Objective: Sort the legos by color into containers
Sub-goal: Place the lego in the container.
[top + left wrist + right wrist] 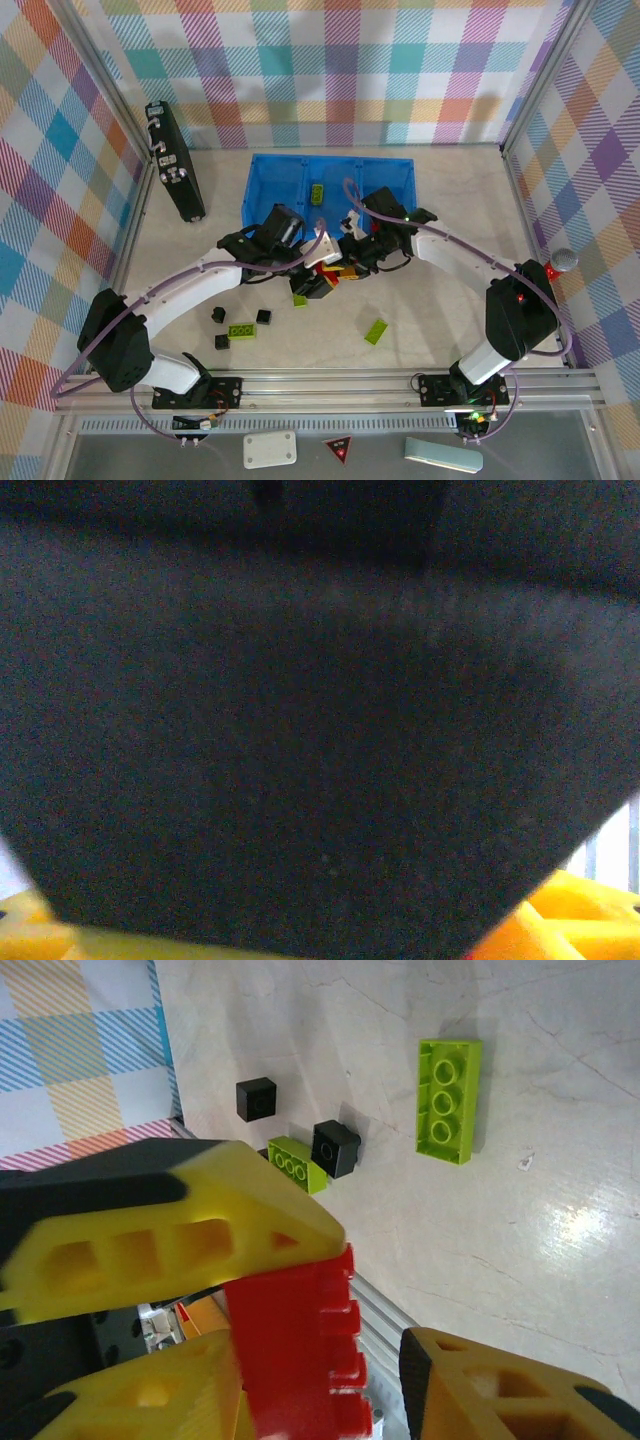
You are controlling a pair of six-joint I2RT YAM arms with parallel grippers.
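Left gripper pinching a red lego [300, 1350] just in front of the blue tray [262, 190], clear of the table [450, 330]. Right gripper close against it; whether spread or closed cannot be told.

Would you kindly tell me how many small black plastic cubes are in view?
3, on the table's near-left part: the leftmost cube, the right cube, and the nearest cube beside a lime-green studded brick. Others may be hidden from view.

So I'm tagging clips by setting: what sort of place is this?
Probably a lab robot cell: plaid backdrop panels, an aluminium frame, and a left arm and right arm bolted at the table edge.
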